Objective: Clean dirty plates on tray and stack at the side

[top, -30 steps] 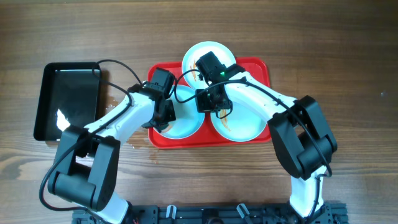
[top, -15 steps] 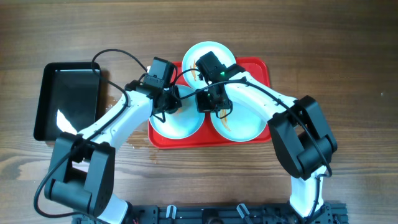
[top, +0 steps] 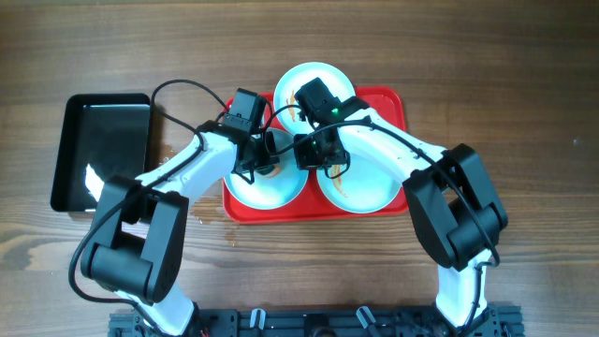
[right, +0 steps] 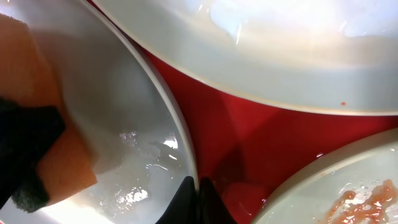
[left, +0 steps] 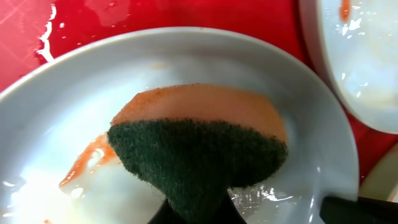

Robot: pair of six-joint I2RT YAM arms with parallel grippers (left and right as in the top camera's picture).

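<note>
From overhead my arms are covering the middle of the red tray [top: 390, 99], and my left pincer [left: 196, 210] is showing only as dark tips cut off at the bottom of its own view. It is pinching an orange-and-green sponge [left: 205, 112] down in the near-left plate [left: 74, 93], beside an orange streak [left: 84, 165]. My right pincer [right: 196, 198] is pressed together, holding that plate's rim. The right plate [top: 370, 192] is lying on the tray too, and the far plate [top: 314, 77] is overhanging its edge.
</note>
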